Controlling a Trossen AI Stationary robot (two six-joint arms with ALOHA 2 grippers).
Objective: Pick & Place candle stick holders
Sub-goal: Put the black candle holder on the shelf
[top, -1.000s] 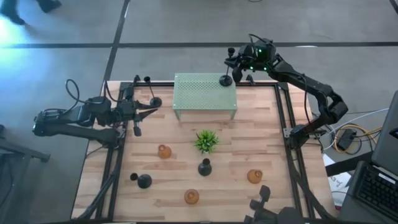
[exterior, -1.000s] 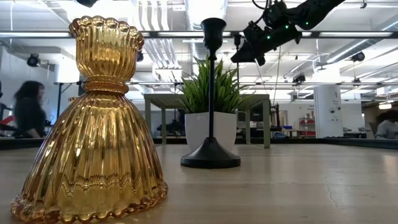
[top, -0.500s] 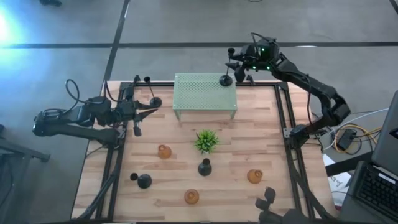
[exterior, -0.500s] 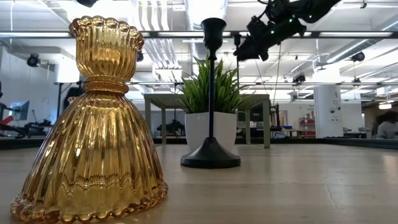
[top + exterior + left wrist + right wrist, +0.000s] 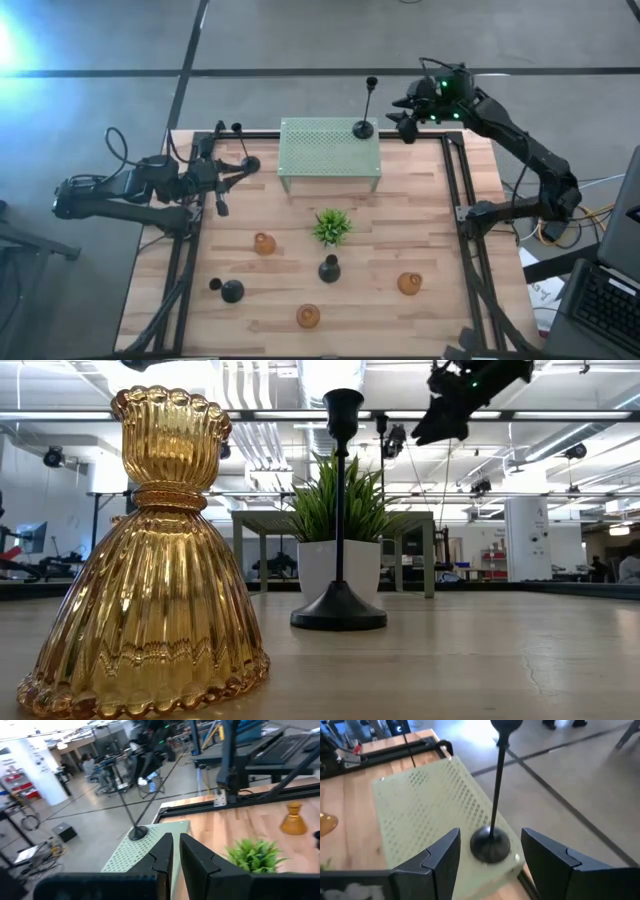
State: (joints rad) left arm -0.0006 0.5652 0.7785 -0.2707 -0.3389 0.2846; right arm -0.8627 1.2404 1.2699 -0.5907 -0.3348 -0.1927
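1. Upright on the pale green stand [image 5: 330, 155], far right corner: tall black candle holder [image 5: 364, 128].
2. Right gripper [image 5: 405, 115] just beside it, fingers open, empty.
3. Left gripper [image 5: 243, 168] at desk's [image 5: 420, 230] far left, fingers nearly closed, empty.

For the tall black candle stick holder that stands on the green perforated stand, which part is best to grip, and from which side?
Probably the thin upright stem of the tall black candle stick holder, midway up, approached level from the right gripper's side; the flat round base offers little to pinch.
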